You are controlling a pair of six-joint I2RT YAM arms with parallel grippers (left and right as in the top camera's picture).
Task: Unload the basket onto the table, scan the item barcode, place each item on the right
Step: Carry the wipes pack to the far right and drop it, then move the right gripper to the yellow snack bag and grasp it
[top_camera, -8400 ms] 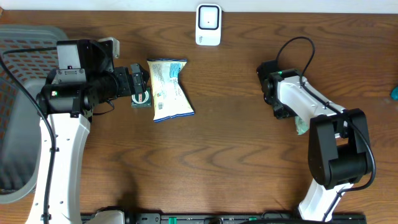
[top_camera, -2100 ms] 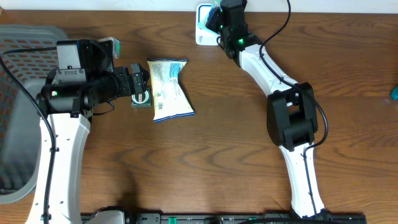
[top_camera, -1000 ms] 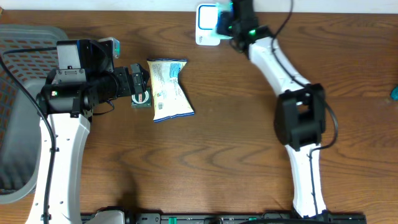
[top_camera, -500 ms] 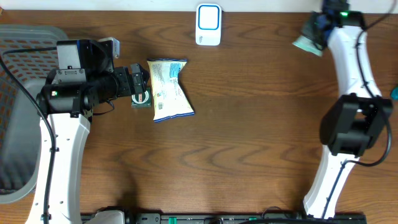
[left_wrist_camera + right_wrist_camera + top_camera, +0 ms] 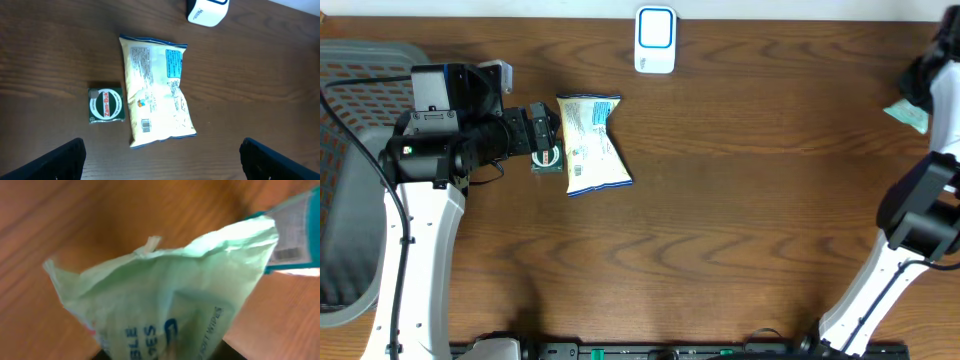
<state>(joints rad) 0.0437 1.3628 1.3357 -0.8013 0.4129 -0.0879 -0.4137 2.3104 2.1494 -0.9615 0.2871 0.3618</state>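
Pale-green wipes packet (image 5: 908,112), overhead: showing at the far right of the table (image 5: 740,200), just beside my right gripper (image 5: 918,95) and well apart from the white scanner (image 5: 655,40) at top centre. My left gripper (image 5: 546,142) is hovering beside a yellow snack bag (image 5: 593,142) and a small green box (image 5: 548,162).

Left wrist: my fingers (image 5: 62,160) are standing wide apart, gripping nothing.

Right wrist: the packet is filling the view, with a separate teal item at the right edge. I am unable to tell whether these jaws are clamping it.
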